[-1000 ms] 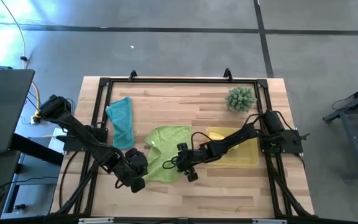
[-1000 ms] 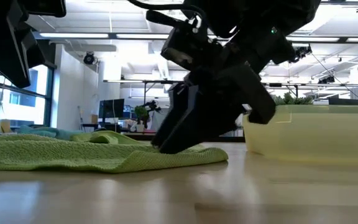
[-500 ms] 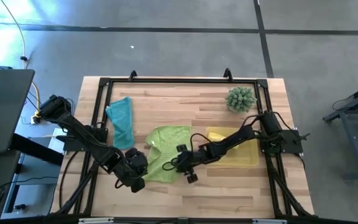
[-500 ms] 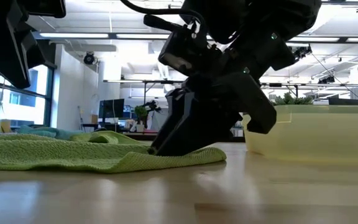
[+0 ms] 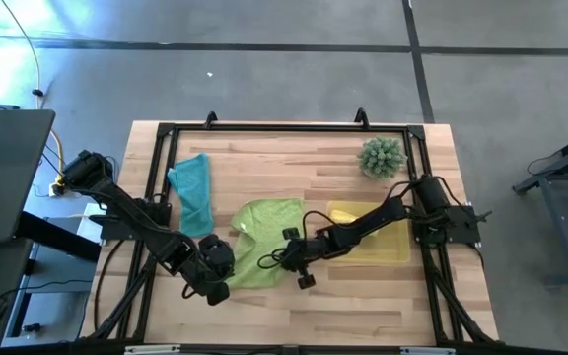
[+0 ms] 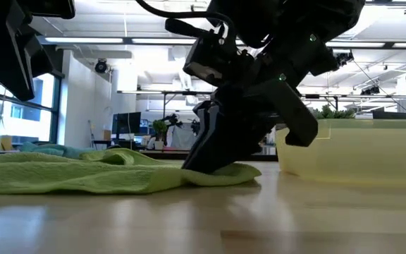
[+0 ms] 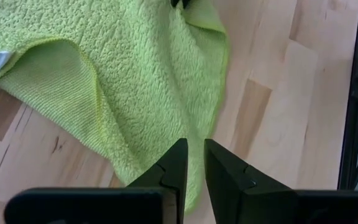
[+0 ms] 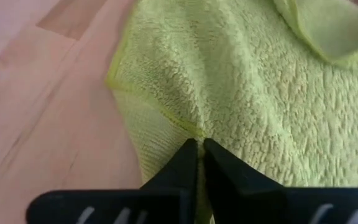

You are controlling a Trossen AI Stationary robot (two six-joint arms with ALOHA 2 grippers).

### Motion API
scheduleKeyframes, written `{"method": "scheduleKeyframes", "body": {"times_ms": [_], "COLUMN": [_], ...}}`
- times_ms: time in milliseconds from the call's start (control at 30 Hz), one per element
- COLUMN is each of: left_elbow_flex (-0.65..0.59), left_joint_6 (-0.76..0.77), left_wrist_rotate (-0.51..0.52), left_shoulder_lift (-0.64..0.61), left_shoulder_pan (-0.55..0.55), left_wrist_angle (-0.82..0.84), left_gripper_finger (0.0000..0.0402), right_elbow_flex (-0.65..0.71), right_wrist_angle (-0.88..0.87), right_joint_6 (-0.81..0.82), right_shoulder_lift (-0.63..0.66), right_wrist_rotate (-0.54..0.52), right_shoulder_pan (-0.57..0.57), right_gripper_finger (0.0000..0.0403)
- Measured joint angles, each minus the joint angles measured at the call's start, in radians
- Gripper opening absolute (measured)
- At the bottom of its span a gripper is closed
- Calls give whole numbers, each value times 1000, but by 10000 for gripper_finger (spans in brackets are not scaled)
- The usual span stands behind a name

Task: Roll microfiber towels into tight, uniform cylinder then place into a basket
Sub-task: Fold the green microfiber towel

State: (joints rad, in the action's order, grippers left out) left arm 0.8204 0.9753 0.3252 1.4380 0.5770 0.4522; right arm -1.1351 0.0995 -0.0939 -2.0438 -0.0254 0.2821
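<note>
The lime green towel (image 5: 262, 240) lies spread on the wooden table's middle, rumpled, with one flap folded over (image 7: 48, 68). My left gripper (image 5: 227, 280) is at its near left corner, slightly open above it. My right gripper (image 5: 282, 261) is at its near right part, shut on a ridge of the cloth (image 8: 194, 134). The teal towel (image 5: 193, 192) lies crumpled at the far left. The yellow basket (image 5: 394, 247) stands right of the green towel. What lies inside the basket I cannot tell. My left gripper hovers above the green towel's narrowing corner (image 7: 188, 180), its two fingers slightly apart and slanting down toward the table. The cloth there lies slack on the wood. My right gripper pinches a raised ridge at the towel's near right edge (image 8: 191, 132) between its fingertips, slanting down from the right. The ridge is puckered up; the rest of the towel lies on the table.
A spiky green plant (image 5: 381, 156) stands at the far right corner. A black frame (image 5: 264, 128) runs around the table's edges. The basket's wall (image 6: 358, 152) rises just right of my right gripper. Bare wood lies toward the near edge.
My right gripper has shut on the green towel's near right edge, and the cloth there has puckered into a ridge and drawn slightly toward the right. The rest of the towel has stayed put.
</note>
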Motion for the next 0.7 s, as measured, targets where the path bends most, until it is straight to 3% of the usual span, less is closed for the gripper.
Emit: {"method": "scheduleKeyframes", "body": {"times_ms": [200,500,700], "left_elbow_flex": [0,0,0], "left_joint_6": [-3,-2,-10], "left_wrist_rotate": [0,0,0], "left_shoulder_lift": [0,0,0], "left_shoulder_pan": [0,0,0], "left_wrist_angle": [0,0,0], "left_gripper_finger": [44,44,44], "right_elbow_flex": [-10,-9,-9], "right_wrist_angle": [-48,-83,-87], "right_joint_6": [50,79,144], "right_shoulder_lift": [22,22,22], "right_wrist_rotate": [19,47,181], "right_shoulder_pan": [0,12,13], "right_gripper_finger": [25,113,118]}}
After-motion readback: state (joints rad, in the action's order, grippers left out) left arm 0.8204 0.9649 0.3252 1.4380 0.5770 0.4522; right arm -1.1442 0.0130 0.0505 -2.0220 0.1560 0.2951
